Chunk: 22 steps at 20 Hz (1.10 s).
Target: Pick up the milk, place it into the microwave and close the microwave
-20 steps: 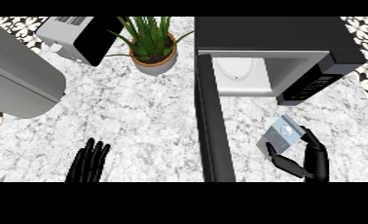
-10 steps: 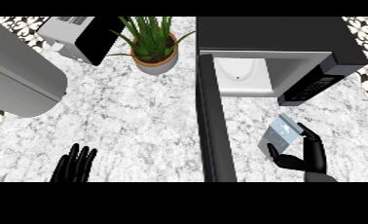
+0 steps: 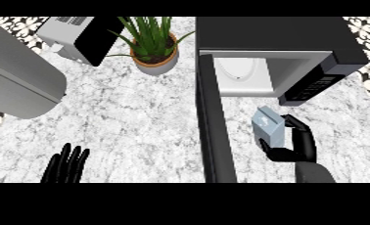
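The milk [image 3: 268, 123] is gripped by the curled right robot hand [image 3: 299, 143] at 5 o'clock over the worktop [image 3: 130, 116], near the microwave [image 3: 289, 43] with its door swung out; the left robot hand [image 3: 66, 166] rests at 7 o'clock, fingers straight.

Left hand [image 3: 63, 168] at seven o'clock, fingers straight toward twelve, right hand [image 3: 302, 148] at five o'clock, fingers curled in a grasp

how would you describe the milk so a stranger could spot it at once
Find the black microwave at the right of the counter, its door swung open. Just in front of its opening, the right hand curls round the milk. It is the only small blue-grey carton there, pale against the black hand.
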Each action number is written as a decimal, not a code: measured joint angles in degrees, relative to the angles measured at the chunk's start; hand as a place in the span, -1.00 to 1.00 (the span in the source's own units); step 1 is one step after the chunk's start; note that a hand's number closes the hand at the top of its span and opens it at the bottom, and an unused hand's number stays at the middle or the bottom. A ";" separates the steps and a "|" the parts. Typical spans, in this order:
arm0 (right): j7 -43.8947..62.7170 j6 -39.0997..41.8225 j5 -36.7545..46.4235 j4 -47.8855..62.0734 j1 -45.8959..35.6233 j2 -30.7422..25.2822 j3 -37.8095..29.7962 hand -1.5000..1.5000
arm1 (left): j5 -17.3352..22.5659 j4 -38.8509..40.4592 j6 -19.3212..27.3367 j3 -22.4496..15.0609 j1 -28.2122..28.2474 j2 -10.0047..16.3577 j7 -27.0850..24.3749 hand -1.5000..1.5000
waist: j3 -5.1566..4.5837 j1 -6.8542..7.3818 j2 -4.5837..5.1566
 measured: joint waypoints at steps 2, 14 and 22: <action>0.31 0.56 -0.24 -2.87 1.18 1.17 1.10 1.00 | -0.06 -0.44 -0.44 0.10 1.18 0.30 -0.41 -1.00 | 0.00 -0.14 -0.08; 10.92 -5.16 1.21 -24.55 6.24 6.71 7.56 1.00 | 0.23 3.85 -3.24 2.47 0.01 -1.13 -1.94 -1.00 | 0.02 -0.39 -0.09; 21.28 -11.10 3.37 -27.30 0.79 5.85 8.19 1.00 | 1.29 4.66 -5.42 4.65 0.57 -1.35 -2.24 -1.00 | 0.03 -0.10 -0.02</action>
